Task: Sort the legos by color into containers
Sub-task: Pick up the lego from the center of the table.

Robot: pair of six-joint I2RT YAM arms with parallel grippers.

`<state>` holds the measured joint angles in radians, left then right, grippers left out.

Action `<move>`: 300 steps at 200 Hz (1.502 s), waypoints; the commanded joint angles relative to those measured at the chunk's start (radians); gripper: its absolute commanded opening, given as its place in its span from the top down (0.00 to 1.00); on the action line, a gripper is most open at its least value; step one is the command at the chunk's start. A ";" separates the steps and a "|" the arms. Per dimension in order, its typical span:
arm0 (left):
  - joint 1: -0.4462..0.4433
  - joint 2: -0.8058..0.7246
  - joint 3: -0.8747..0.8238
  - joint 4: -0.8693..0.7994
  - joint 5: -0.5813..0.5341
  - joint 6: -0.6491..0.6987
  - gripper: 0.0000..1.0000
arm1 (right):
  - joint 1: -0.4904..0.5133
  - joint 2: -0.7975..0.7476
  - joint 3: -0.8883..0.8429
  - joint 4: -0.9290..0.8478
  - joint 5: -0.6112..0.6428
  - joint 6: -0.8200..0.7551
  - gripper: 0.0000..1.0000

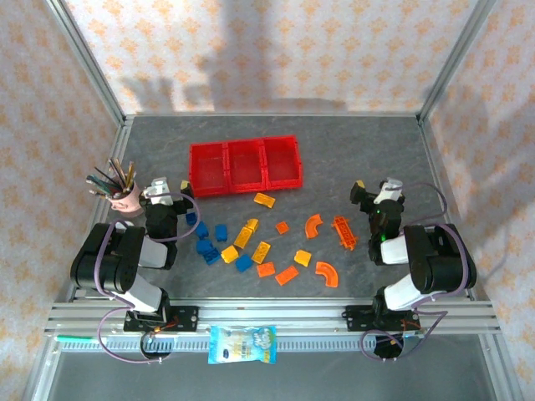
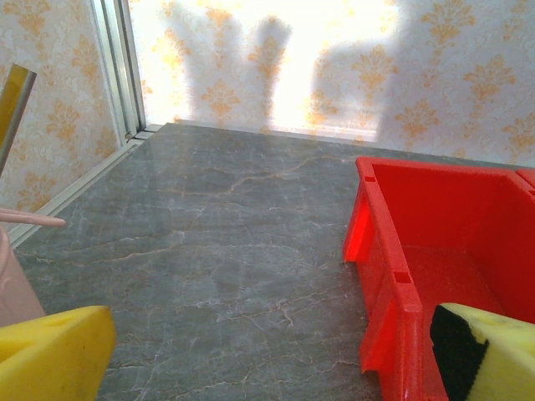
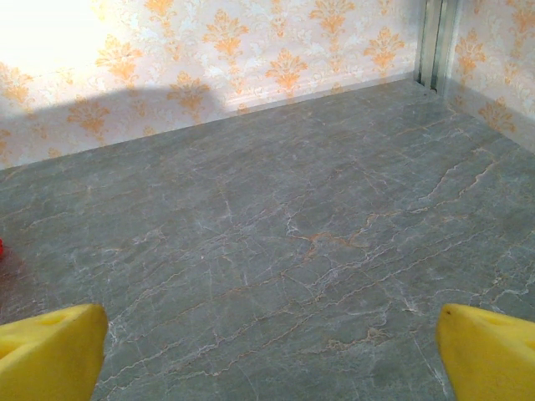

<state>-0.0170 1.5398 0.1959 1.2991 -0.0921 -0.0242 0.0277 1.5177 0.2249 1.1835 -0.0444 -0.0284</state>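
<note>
Three joined red containers [image 1: 245, 165] stand at the back centre, and I see nothing inside them. Legos lie scattered on the table in front: blue ones [image 1: 206, 248] at the left, yellow ones [image 1: 247, 232] in the middle, orange ones with curved arcs [image 1: 315, 224] at the right. My left gripper [image 1: 167, 187] hovers left of the containers, open and holding nothing. In the left wrist view its yellow fingertips [image 2: 50, 355] frame bare table, with the leftmost bin's wall [image 2: 393, 276] at the right. My right gripper [image 1: 374, 190], [image 3: 272, 359] is open over bare table right of the legos.
A pink pen cup [image 1: 125, 196] stands close to the left gripper's left side; its edge [image 2: 12, 288] shows in the left wrist view. A blue-and-white snack packet [image 1: 242, 344] lies on the front rail. Wallpapered walls and metal posts enclose the table.
</note>
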 commanded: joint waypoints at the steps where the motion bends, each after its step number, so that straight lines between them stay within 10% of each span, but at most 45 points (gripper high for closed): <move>1: 0.008 -0.004 0.016 0.026 0.012 0.010 0.01 | 0.003 0.000 0.011 0.040 0.024 -0.018 0.00; 146: 0.007 -0.112 -0.022 0.007 0.031 0.014 0.01 | 0.003 -0.079 -0.015 0.025 0.086 0.012 0.00; 191: 0.007 -0.287 -0.008 -0.168 0.062 0.008 0.01 | 0.003 -0.224 0.065 -0.249 0.074 0.046 0.00; 252: 0.009 -0.529 0.102 -0.538 0.058 -0.301 0.01 | -0.014 -0.445 0.172 -0.667 0.102 0.439 0.00; 300: 0.017 -0.577 0.081 -0.588 0.068 -0.510 0.01 | -0.025 -0.458 0.191 -0.786 -0.039 0.460 0.00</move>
<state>-0.0166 0.9844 0.2855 0.7914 -0.0330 -0.3546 0.0074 1.0653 0.3870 0.5430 -0.0284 0.3721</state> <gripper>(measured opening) 0.994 0.997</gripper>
